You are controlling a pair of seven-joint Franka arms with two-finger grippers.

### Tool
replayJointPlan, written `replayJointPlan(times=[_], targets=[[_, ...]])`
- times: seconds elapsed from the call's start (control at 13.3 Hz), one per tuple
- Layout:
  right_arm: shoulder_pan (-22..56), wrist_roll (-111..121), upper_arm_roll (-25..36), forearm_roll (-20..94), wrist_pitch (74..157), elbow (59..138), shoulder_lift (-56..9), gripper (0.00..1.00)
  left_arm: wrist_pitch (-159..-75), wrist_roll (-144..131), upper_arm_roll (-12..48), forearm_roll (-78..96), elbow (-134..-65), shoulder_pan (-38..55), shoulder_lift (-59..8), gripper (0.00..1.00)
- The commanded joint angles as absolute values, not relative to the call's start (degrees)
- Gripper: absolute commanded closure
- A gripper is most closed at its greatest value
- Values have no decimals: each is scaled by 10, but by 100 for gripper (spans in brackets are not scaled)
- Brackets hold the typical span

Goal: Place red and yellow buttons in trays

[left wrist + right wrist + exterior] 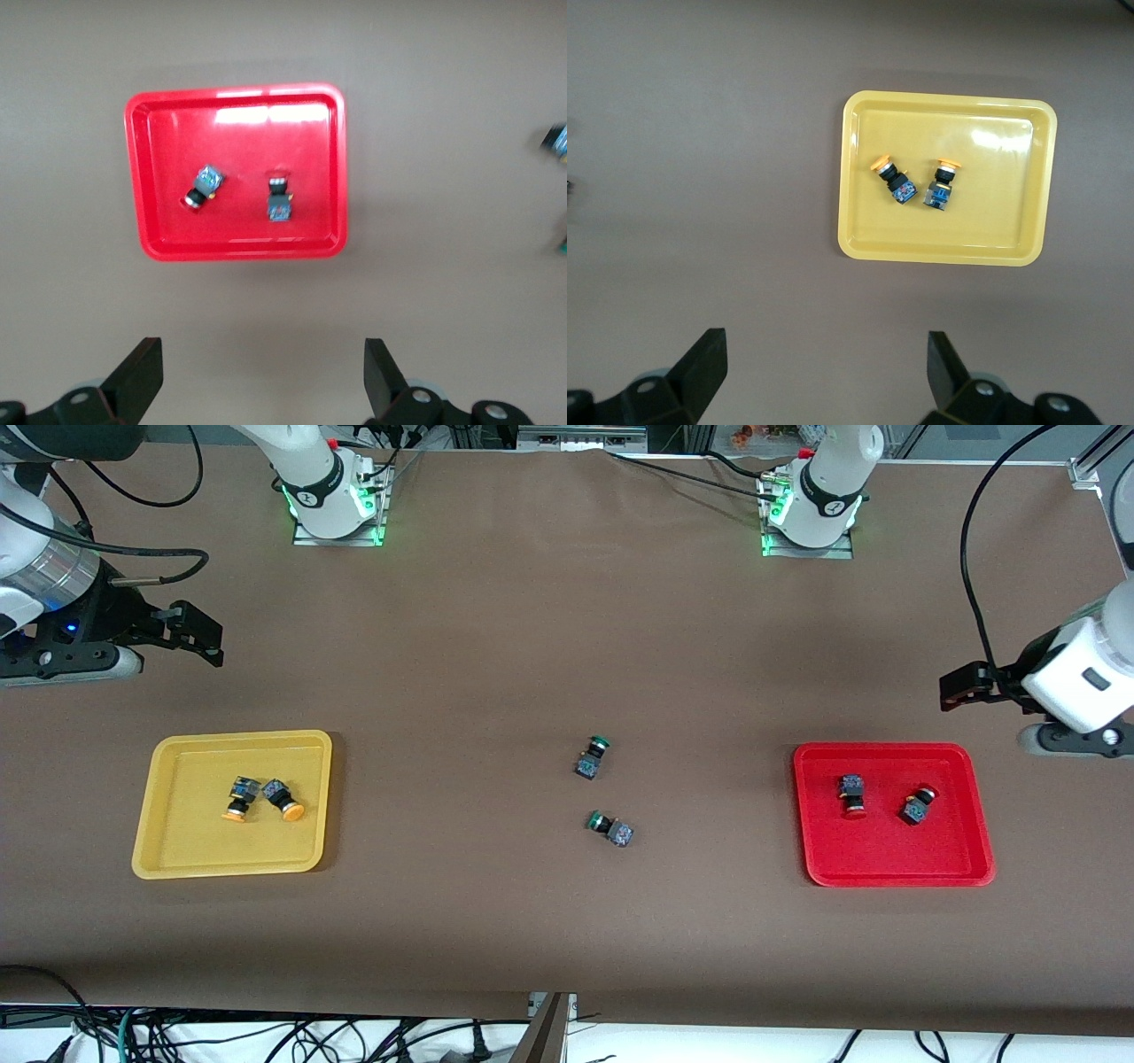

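Now both yellow buttons (266,798) lie in the yellow tray (173,841) toward the right arm's end, both red buttons (852,794) in the red tray (974,828). Left gripper (952,689) and right gripper (199,635) hang spread wide, empty, near the bench's end edges.

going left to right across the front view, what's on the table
yellow tray holding two yellow buttons → two green buttons mid-table, one nearer the camera → red tray holding two red buttons
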State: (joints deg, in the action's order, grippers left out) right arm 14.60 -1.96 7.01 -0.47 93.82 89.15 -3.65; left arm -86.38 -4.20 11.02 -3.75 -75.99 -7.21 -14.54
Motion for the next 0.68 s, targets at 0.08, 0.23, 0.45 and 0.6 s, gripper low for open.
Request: replayJointPlan(times=[0.08, 0.23, 0.45, 0.6], targets=[[140, -20, 63, -14, 935, 879, -41, 0, -987, -51, 32, 4, -960, -22, 2, 0], [140, -20, 63, -14, 935, 880, -41, 0, -1033, -50, 30, 5, -1003, -22, 25, 0], [141, -19, 63, -14, 934, 879, -41, 0, -1027, -51, 30, 5, -1004, -22, 25, 0], [141, -19, 63, -14, 934, 880, -41, 0, -998, -50, 31, 4, -997, -23, 19, 0]])
